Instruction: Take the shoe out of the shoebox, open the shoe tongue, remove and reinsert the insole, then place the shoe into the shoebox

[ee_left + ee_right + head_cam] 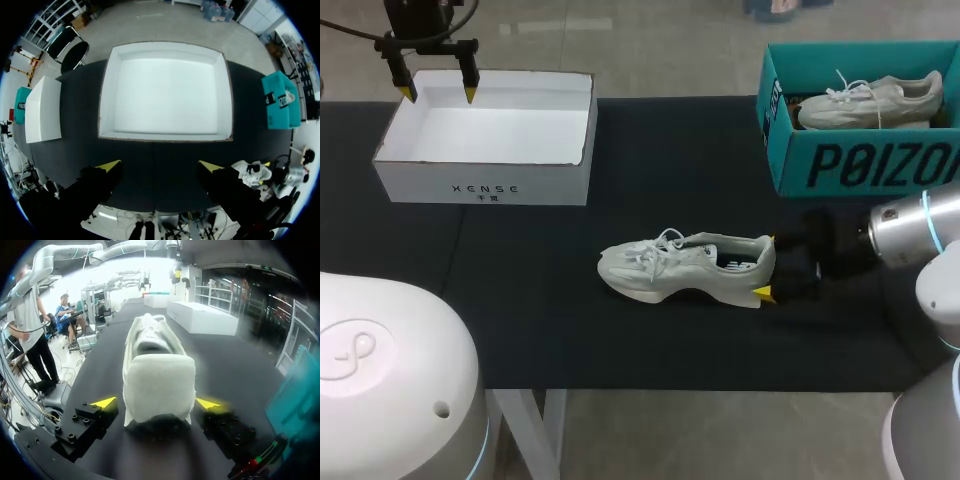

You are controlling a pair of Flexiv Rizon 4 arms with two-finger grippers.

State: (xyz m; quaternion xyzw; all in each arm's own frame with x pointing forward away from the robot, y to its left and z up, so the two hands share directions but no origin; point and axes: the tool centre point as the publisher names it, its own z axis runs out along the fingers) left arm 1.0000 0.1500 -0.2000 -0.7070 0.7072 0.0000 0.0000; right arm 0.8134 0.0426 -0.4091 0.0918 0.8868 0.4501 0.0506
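A pale grey sneaker [685,267] lies on its sole in the middle of the black table, toe pointing left. My right gripper [768,266] is at its heel, open. In the right wrist view the heel [159,385] sits between the yellow fingertips [104,402] with a small gap on each side. The white shoebox [480,188] stands at the back left with nothing in it. Above its near rim hangs my left gripper [438,92], open and holding nothing. In the left wrist view that gripper [160,166] is above the box's near rim [165,136], and the sneaker [252,170] shows off to one side.
A teal shoebox [865,160] at the back right holds a second pale sneaker [870,103]. Another white box [42,115] lies further along the table beyond the white shoebox. Black cloth covers the table [520,310]; its front edge runs well in front of the sneaker.
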